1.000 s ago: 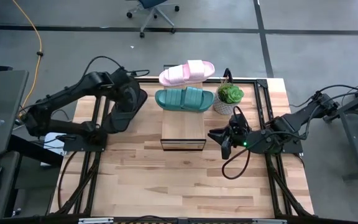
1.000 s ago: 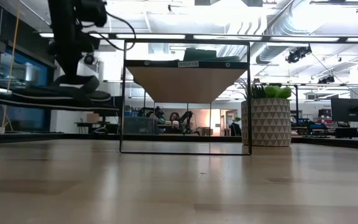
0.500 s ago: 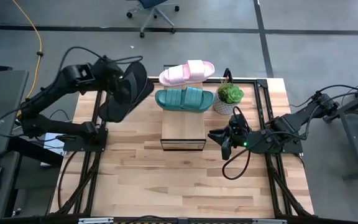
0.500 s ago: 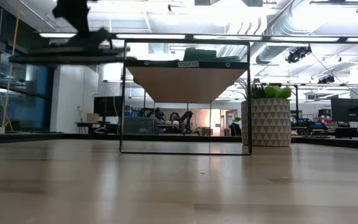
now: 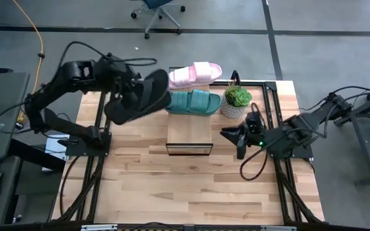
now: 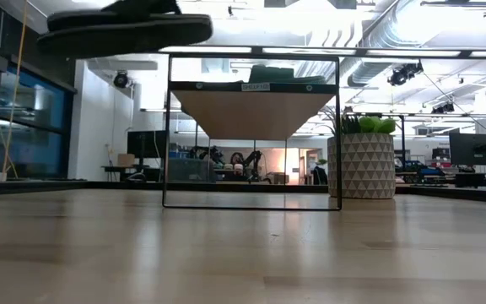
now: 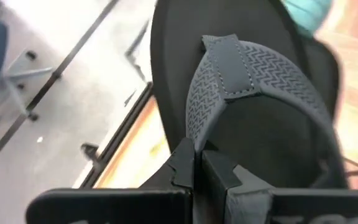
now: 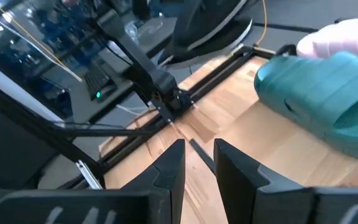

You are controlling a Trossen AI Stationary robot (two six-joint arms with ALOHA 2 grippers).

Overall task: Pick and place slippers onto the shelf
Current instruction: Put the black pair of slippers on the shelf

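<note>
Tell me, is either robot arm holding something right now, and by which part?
Yes. The left gripper holds two black flip-flops together by the grey strap, up in the air. The right gripper holds nothing.

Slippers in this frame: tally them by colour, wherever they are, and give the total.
Pink: 1, the pink slipper on the shelf.
Teal-green: 1, the green slipper on the shelf beside it.
Black: 2, the two black flip-flops held together in the air by the left gripper, fingers shut on the strap.
Total: 4.
</note>
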